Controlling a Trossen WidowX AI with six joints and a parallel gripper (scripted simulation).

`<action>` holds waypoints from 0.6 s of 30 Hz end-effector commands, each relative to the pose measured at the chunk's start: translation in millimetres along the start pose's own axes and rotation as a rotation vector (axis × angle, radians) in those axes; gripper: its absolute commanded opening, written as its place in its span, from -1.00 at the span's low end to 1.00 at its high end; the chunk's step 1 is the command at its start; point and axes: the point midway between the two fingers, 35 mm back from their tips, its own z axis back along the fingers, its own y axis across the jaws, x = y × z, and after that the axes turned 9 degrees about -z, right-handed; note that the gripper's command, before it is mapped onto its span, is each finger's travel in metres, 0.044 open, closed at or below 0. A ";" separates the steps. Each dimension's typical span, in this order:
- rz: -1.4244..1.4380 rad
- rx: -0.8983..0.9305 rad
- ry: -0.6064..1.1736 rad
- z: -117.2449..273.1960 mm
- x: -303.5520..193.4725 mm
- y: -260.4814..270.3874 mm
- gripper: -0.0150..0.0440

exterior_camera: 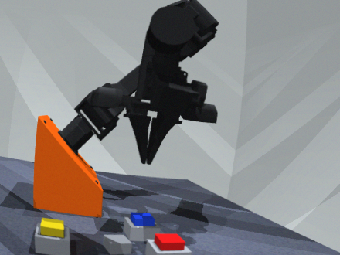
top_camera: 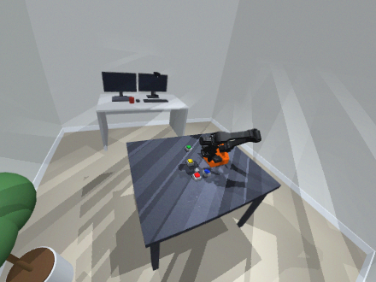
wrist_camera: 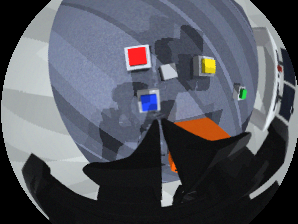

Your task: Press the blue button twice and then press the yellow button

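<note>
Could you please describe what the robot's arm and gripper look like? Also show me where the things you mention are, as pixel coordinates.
The jointed robot arm (top_camera: 235,137) (exterior_camera: 171,27) is black, with chunky segments and rounded, drum-like housings. Its black two-fingered gripper (top_camera: 203,158) (exterior_camera: 146,162) (wrist_camera: 158,121) has smooth fingers that taper to narrow tips. The arm rises from a bright orange wedge-shaped base (top_camera: 223,161) (exterior_camera: 58,181) (wrist_camera: 202,128) with small dark holes.

We see one red button (top_camera: 196,175) (exterior_camera: 169,242) (wrist_camera: 137,56) and one green button (top_camera: 188,148) (wrist_camera: 243,93). Near the red one we find a small grey block (exterior_camera: 117,244) (wrist_camera: 168,71). Behind, on a white desk (top_camera: 143,105), there stand two dark monitors (top_camera: 120,82) and a red cup (top_camera: 132,100).
</note>
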 end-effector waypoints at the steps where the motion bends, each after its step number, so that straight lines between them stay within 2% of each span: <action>1: -0.003 -0.010 -0.003 3.3 24.7 -21.1 -0.42; 10: -0.001 -0.008 -0.004 2.1 85.9 -119.3 -0.42; 15: 0.000 -0.007 -0.004 -1.2 89.1 -127.8 -0.42; 18: -0.001 -0.007 -0.004 -38.1 90.4 -128.3 -0.42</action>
